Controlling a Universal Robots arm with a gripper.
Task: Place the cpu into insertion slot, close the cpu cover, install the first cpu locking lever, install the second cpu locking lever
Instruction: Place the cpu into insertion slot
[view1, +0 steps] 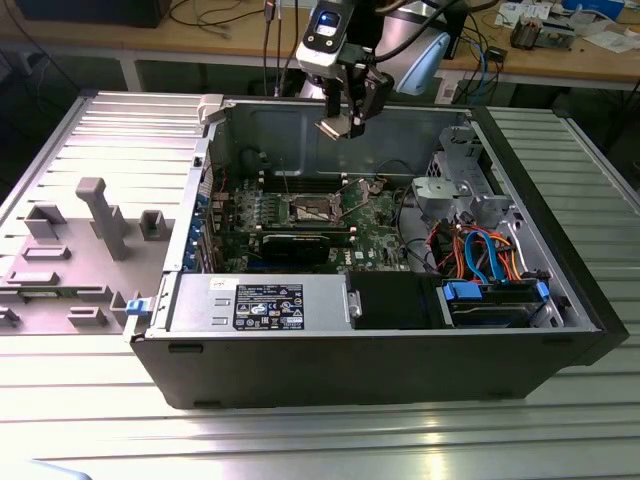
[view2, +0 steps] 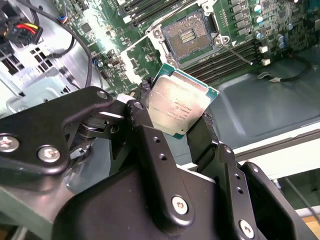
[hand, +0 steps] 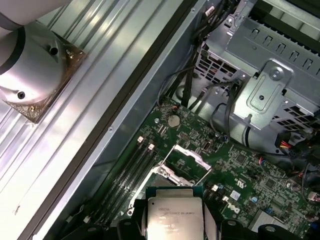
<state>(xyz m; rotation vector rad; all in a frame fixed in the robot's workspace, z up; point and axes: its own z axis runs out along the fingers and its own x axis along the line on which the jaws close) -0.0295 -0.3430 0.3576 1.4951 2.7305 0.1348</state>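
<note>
ribbed metal desk (view1: 300, 440), open computer case (view1: 380, 370) on it, cluttered bench behind. first step in hand: placing. grips the cpu (view2: 180, 100) by opposite edges in the pincer (view2: 176, 107), closed on it, high above the motherboard. hangs well apart from the insertion slot (view2: 189, 34), bare below. likely calls for squaring the chip over that socket and going down level.

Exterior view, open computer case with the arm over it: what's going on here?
The gripper is shut on the cpu, holding it in the air above the open computer case. In the second wrist view the insertion slot on the green board is empty. In the first wrist view the cpu cover is swung open. The cpu is not yet seated.
</note>
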